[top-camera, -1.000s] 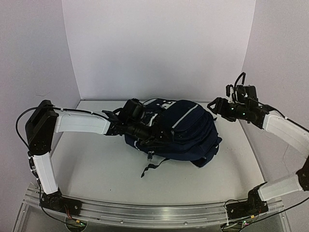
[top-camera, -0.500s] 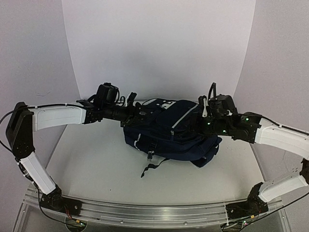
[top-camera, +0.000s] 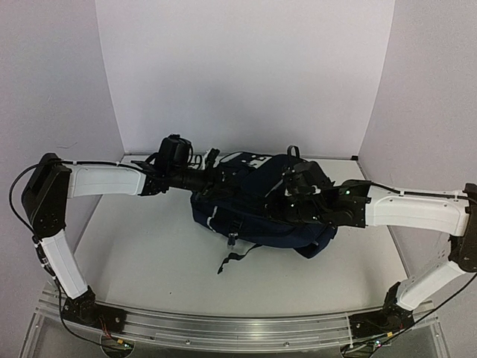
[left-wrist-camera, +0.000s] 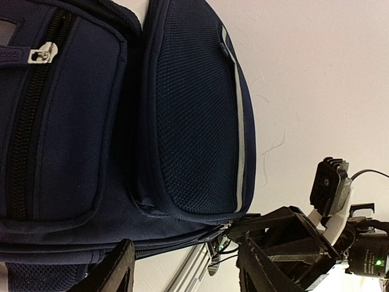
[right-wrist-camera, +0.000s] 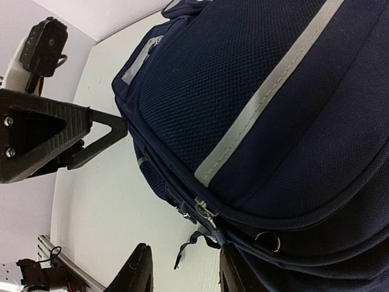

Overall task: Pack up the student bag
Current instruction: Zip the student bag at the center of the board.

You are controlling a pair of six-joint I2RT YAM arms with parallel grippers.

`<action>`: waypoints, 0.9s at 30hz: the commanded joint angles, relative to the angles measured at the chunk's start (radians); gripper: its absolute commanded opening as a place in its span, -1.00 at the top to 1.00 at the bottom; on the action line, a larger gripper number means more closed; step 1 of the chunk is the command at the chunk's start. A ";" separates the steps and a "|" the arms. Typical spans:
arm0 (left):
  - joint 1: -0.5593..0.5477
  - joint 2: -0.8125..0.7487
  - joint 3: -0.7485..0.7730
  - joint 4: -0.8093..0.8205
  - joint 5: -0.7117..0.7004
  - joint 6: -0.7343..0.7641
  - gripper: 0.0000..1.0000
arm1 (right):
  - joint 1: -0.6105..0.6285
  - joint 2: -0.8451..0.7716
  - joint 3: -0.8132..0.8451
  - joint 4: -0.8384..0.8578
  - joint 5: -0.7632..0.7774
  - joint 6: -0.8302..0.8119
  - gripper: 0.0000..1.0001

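Observation:
The student bag (top-camera: 298,195), navy with grey reflective stripes, lies on its side in the middle of the white table (top-camera: 149,261). My left gripper (top-camera: 223,181) reaches in from the left at the bag's back-left top edge. In the left wrist view the left gripper (left-wrist-camera: 188,271) is open, with the bag's zipped seam (left-wrist-camera: 182,240) just ahead of it. My right gripper (top-camera: 282,203) hovers over the bag's front from the right. Seen from the right wrist, the right gripper (right-wrist-camera: 182,271) is open and a metal zipper pull (right-wrist-camera: 203,213) lies just beyond its fingers, not gripped.
White walls (top-camera: 246,74) close in the back and both sides. An aluminium rail (top-camera: 223,328) runs along the near edge. A loose dark strap (top-camera: 235,257) trails from the bag toward the front. Each gripper shows in the other's wrist view, close together over the bag.
My right arm has swung in from the far right onto the bag's top, its jaws narrowing. My left arm rose from the bag's front to its back-left edge.

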 commanded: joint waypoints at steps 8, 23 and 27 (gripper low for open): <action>-0.034 0.090 0.095 0.094 0.042 -0.030 -0.08 | 0.007 0.101 0.075 -0.028 0.158 0.032 0.43; -0.049 0.156 0.118 0.155 0.022 -0.081 0.83 | 0.019 0.208 0.116 -0.061 0.290 0.085 0.64; -0.048 0.149 0.106 0.162 0.012 -0.081 0.99 | 0.021 0.231 0.130 -0.061 0.301 0.098 0.89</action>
